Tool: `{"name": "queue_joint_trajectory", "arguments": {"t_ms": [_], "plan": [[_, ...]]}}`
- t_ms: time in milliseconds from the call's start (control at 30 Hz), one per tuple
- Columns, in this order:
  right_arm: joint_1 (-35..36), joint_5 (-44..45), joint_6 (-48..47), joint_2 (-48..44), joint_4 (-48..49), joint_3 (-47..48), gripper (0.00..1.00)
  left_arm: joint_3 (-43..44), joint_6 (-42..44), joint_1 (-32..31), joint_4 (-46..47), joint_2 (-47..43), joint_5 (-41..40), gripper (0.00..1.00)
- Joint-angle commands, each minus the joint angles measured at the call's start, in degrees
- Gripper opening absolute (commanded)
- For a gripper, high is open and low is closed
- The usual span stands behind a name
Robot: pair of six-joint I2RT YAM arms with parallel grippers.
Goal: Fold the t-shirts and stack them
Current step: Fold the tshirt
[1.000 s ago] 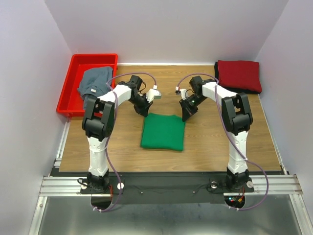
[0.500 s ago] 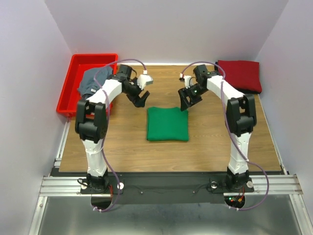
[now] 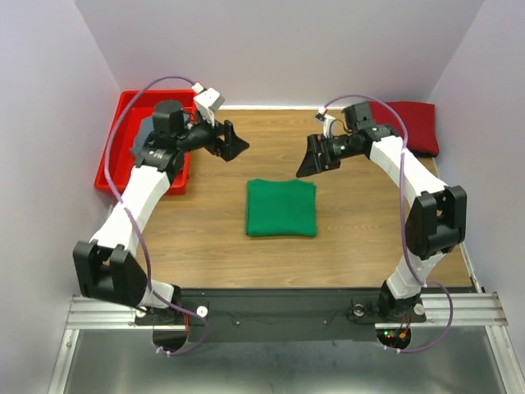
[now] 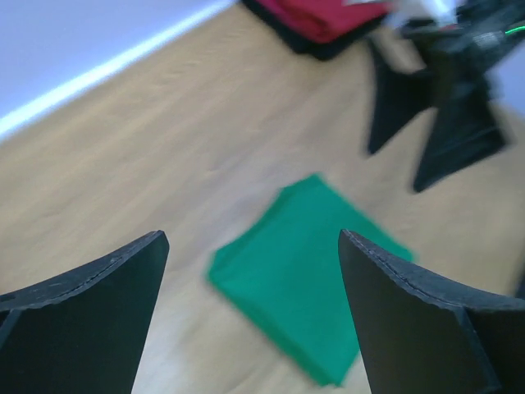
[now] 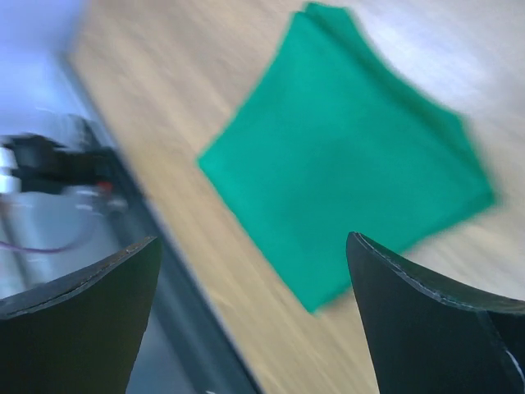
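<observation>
The bright green t-shirt [image 3: 281, 208] lies folded in a flat square at the middle of the table, also seen in both wrist views [image 4: 312, 279] [image 5: 353, 156]. My left gripper [image 3: 236, 148] [image 4: 250, 238] hangs open above the table, behind and left of it, holding nothing. My right gripper [image 3: 305, 160] [image 5: 253, 238] is open too, behind and right of the green shirt. The dark red t-shirt [image 3: 406, 123] [image 4: 328, 16] sits folded at the back right on a black t-shirt [image 3: 414, 151]. The grey-blue t-shirt [image 3: 143, 135] lies crumpled in the bin, partly hidden by my left arm.
A rigid red plastic bin [image 3: 108, 164] stands at the back left corner. Grey walls close in the table on three sides. A metal rail [image 3: 279, 308] with both arm bases runs along the near edge.
Both grippers went from shut to open and let go of the green t-shirt. Both arms rose. The green shirt now lies squared, slightly further right.
</observation>
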Motion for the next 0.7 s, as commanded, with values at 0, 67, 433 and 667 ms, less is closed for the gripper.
{"name": "queue_joint_trajectory", "arguments": {"t_ms": [0, 67, 433, 667], "plan": [[-0.53, -12.81, 19.45, 1.62, 19.63, -8.59, 1.0, -11.53, -20.85, -0.87, 11.56, 5.17, 20.24, 0.97], [-0.53, -15.63, 25.19, 3.1, 26.08, -11.76, 1.0, -16.66, -32.38, -1.22, 26.06, 5.27, 22.72, 0.96], [-0.53, -14.94, 43.59, 12.34, 50.71, -19.94, 1.0, -17.22, -44.43, -2.98, 37.08, 23.17, 23.69, 0.96], [-2.81, -14.58, 42.1, 19.28, 51.69, -17.84, 1.0, -16.51, -48.32, -3.24, 44.21, 32.24, 22.55, 0.96]]}}
